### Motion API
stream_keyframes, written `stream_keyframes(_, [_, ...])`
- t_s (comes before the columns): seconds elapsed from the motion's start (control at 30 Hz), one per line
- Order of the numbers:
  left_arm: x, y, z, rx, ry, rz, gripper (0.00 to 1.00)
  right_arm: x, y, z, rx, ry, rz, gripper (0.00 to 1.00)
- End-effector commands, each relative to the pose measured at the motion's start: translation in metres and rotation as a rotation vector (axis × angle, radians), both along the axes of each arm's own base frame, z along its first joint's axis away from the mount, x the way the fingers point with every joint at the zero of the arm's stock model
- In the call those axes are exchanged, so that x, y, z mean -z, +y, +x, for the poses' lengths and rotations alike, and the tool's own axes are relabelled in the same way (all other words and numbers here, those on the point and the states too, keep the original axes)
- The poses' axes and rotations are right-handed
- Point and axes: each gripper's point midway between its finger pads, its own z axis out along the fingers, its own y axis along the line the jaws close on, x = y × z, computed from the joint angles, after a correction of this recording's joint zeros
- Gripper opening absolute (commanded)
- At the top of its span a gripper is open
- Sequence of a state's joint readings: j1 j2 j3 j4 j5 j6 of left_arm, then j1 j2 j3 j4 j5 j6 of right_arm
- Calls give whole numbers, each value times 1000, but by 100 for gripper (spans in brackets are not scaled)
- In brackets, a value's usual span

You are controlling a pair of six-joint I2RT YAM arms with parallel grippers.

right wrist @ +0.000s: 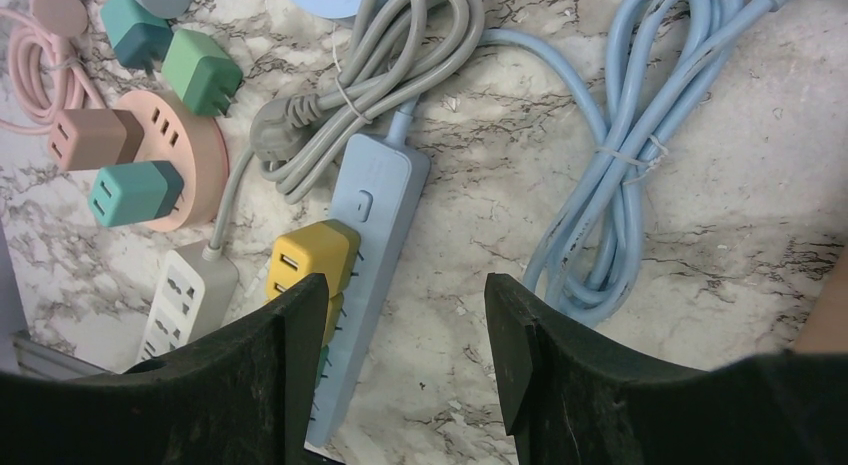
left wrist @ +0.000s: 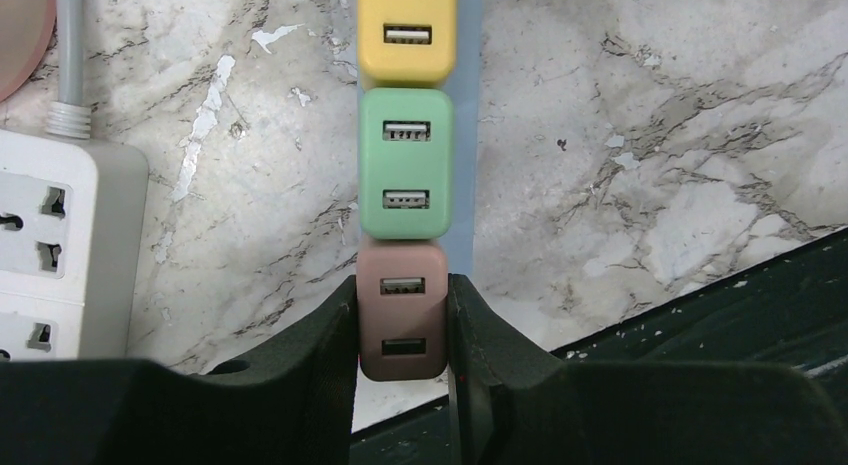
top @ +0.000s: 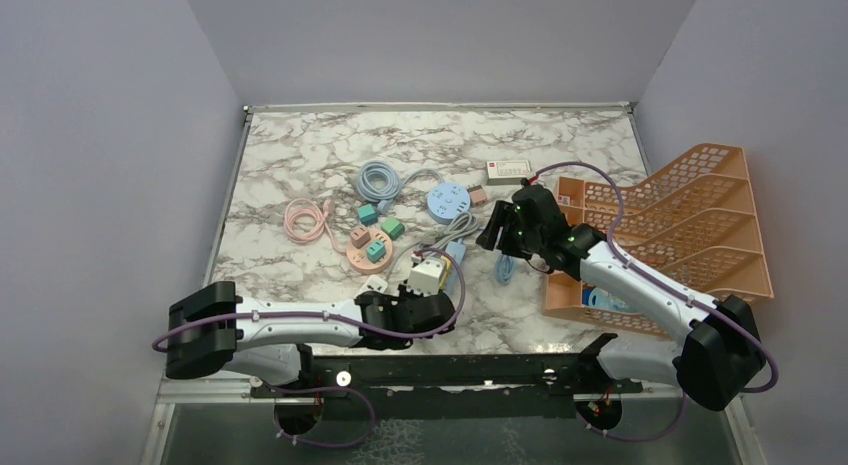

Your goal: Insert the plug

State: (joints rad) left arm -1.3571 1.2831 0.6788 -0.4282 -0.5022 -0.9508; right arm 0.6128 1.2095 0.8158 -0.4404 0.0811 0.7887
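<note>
Brown-pink boxy USB charger plug is sitting between the fingers of the left pincer, which is clamping it nearly closed, one finger flat on each side wall. It is lining up at the near end of the pale blue power strip, touching the mint green charger, with the yellow charger further along the same row. Whether its prongs are fully seated I cannot tell. Meanwhile the right pincer is hovering roughly half open above the bench to the right of the strip, gripping nothing. All of it is lying on the white marble bench. My read on doing this well: pressing straight down, holding the plug square to the strip, not tilting into the green neighbour, maybe pinning the strip with the free arm so it is not sliding.
</note>
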Motion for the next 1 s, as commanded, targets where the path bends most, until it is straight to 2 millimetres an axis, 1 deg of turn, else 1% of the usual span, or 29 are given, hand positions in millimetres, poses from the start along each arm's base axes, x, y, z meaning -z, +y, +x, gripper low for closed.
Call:
stream_keyframes(0.0, [77, 46, -47, 45, 251, 249, 0, -7, 5, 4, -20, -27, 34, 59])
stream_keyframes(0.07, [92, 56, -61, 52, 318, 295, 0, -7, 5, 5, -20, -23, 36, 59])
stream_keyframes(0.13, [100, 65, -70, 62, 333, 331, 0, -6, 5, 5, -17, -21, 37, 59])
stream_keyframes(0.23, [104, 71, -73, 59, 337, 340, 0, -7, 4, 6, -12, -24, 37, 59])
stream_keyframes(0.3, [99, 65, -70, 71, 322, 314, 0, -7, 3, 6, -10, -23, 37, 59])
stream_keyframes(0.43, [74, 43, -58, 95, 261, 234, 0, -9, 2, 7, -6, -25, 39, 59])
stream_keyframes(0.47, [66, 38, -53, 90, 247, 213, 6, -9, 2, 7, -6, -25, 39, 59])
stream_keyframes(0.5, [58, 33, -48, 82, 234, 191, 15, -9, 2, 7, -6, -25, 40, 59])
stream_keyframes(0.57, [42, 25, -38, 61, 211, 146, 35, -9, 2, 7, -6, -23, 43, 59])
stream_keyframes(0.6, [33, 20, -30, 40, 211, 117, 48, -9, 2, 7, -8, -22, 44, 59])
stream_keyframes(0.63, [24, 14, -24, 33, 220, 81, 57, -9, 3, 7, -10, -22, 45, 59])
stream_keyframes(0.67, [16, 7, -19, 38, 226, 57, 62, -10, 3, 7, -8, -22, 47, 59])
stream_keyframes(0.7, [8, 1, -13, 46, 222, 41, 66, -9, 3, 7, -9, -21, 47, 59])
stream_keyframes(0.8, [-14, -13, 1, 68, 193, 12, 71, -9, 2, 6, -6, -18, 43, 59])
stream_keyframes(0.97, [-42, -22, 18, 54, 166, -28, 75, -13, -2, 8, 2, -32, 33, 59])
